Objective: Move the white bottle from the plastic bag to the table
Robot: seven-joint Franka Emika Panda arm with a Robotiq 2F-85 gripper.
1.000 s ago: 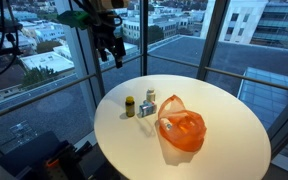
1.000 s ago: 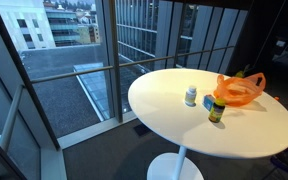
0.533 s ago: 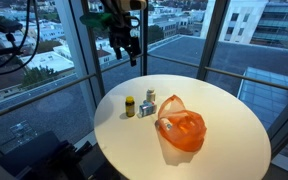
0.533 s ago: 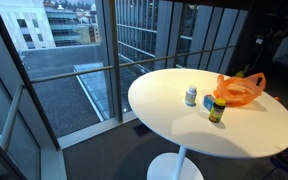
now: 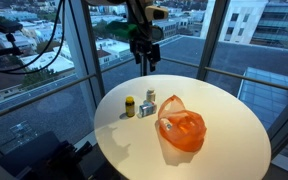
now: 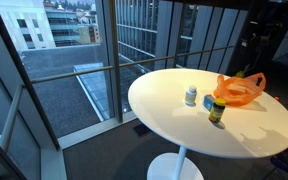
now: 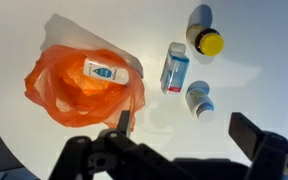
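Gripper (image 5: 144, 58) has travelled sideways within the last second: in an exterior view it was hanging outside the table edge, in front of the glass, and now it hangs high over the far side of the table (image 5: 224, 105), with nothing between its fingers. In the wrist view the gripper (image 7: 181, 125) shows its two fingers spread wide apart, and the whole scene lies below them, so I judge this is the approach step and the descent is not yet begun. For the task this means that the arm must next come lower and a little toward the bag, because the opening is beside the present line of the fingers, not under it. Around the scene stand tall windows (image 6: 64, 60) with city buildings behind them in evening light. The table (image 6: 164, 95) is round, white and smooth. The orange plastic bag (image 7: 79, 85) lies crumpled on it with its mouth open, and the white bottle (image 7: 102, 72) with a blue label lies flat inside, in plain sight. Just beside the bag stand a blue and white box (image 7: 176, 70), a yellow-capped bottle (image 7: 206, 38) and a small white bottle (image 7: 198, 97), all apart from each other.
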